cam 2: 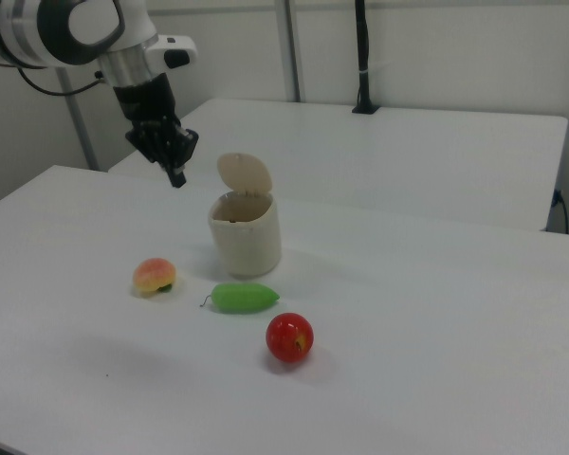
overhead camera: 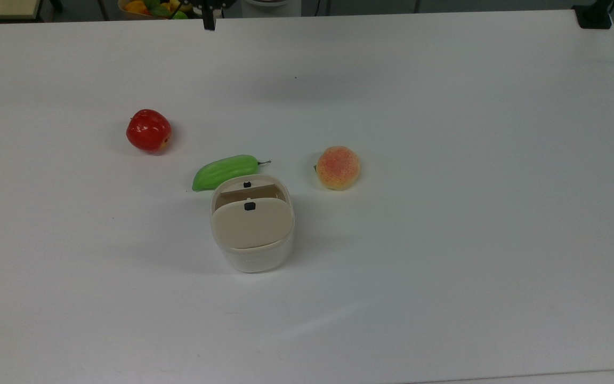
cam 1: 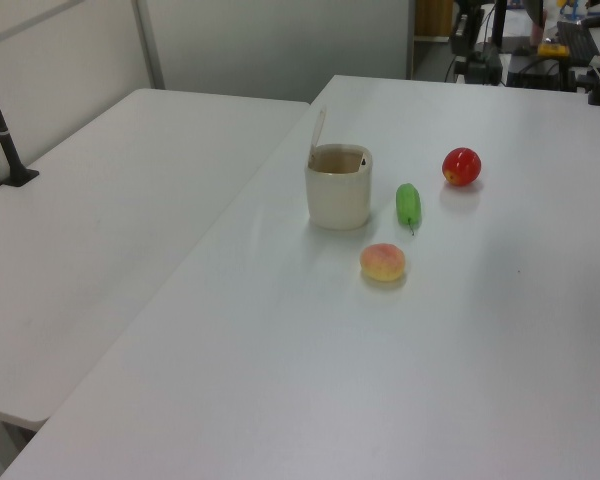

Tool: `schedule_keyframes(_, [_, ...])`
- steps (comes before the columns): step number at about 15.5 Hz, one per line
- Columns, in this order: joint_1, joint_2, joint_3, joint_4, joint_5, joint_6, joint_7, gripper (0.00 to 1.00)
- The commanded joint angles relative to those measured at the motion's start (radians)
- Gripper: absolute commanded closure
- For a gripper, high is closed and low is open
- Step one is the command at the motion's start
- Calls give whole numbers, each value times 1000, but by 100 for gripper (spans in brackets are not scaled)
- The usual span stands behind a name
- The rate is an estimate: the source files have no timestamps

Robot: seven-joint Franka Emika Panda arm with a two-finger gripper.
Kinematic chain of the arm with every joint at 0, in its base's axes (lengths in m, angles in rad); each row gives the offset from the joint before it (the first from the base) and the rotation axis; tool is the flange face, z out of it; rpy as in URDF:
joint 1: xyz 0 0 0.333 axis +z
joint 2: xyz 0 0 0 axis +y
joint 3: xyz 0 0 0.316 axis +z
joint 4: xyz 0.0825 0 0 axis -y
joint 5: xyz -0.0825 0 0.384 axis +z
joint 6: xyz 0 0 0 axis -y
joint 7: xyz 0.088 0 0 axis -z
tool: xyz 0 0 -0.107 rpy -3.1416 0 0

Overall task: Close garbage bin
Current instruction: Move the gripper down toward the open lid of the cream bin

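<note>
It looked like a robotics lab. A white-and-black robot arm (cam 2: 71,28) reached over a broad, plain white desk (overhead camera: 445,213), a second bare white desk (cam 1: 100,230) stood alongside, a black post (cam 2: 362,57) was clamped at an edge, and blank partition walls (cam 1: 280,40) closed it in.
</note>
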Motion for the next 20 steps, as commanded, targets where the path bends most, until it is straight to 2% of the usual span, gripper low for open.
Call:
schedule_keyframes(1, [6,57,2,53,4,158,1,100])
schedule_keyframes(6, [11,123,7,56,4,414,10,100])
schedule_keyframes(12, [17,229,13,56,45,739,10,100])
schedule_keyframes(20, [63,326,13,54,45,976,16,100])
